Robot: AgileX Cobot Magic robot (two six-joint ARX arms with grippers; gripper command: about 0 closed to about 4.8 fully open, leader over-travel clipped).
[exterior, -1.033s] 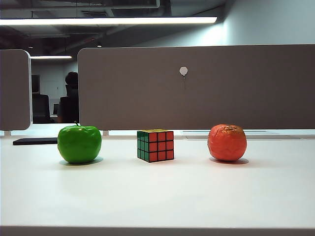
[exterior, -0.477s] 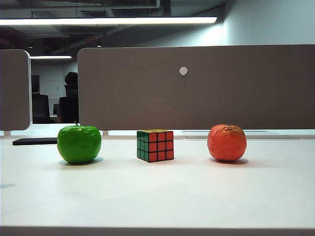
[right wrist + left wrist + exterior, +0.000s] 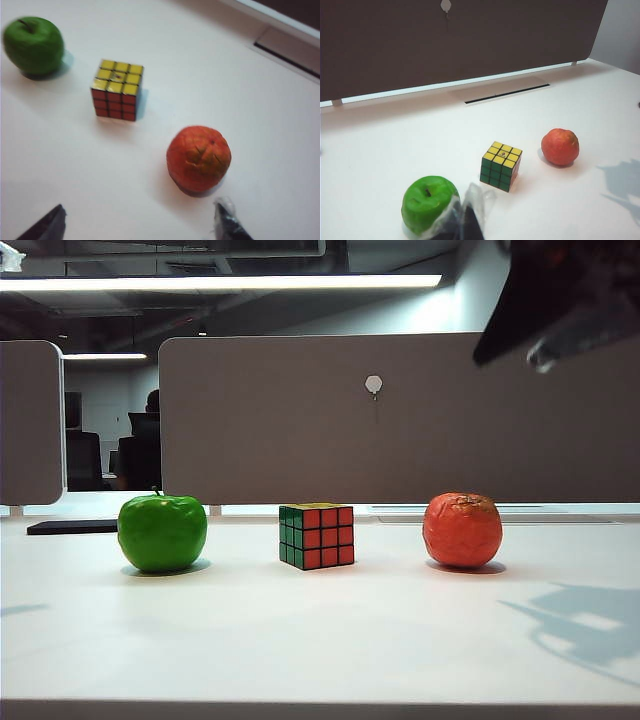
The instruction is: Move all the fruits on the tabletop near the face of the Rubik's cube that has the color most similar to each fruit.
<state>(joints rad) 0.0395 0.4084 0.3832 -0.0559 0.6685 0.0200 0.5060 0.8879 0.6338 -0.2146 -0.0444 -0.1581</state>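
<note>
On the white tabletop stands the Rubik's cube, yellow on top, its green face turned left and its orange-red face turned to the front. A glossy green apple rests to its left, and a wrinkled orange-red fruit to its right, both apart from the cube. My left gripper is shut and empty, hovering high above the table. My right gripper is open, its fingers spread wide well short of the orange-red fruit. The right arm hangs high above that fruit.
A grey partition closes off the back of the table. A flat black object lies at the far left rear. A dark slot runs along the table near the partition. The arm's shadow falls at the front right.
The right arm has come into the exterior view at the top right and casts a shadow on the table. The fruits and the cube have not moved.
</note>
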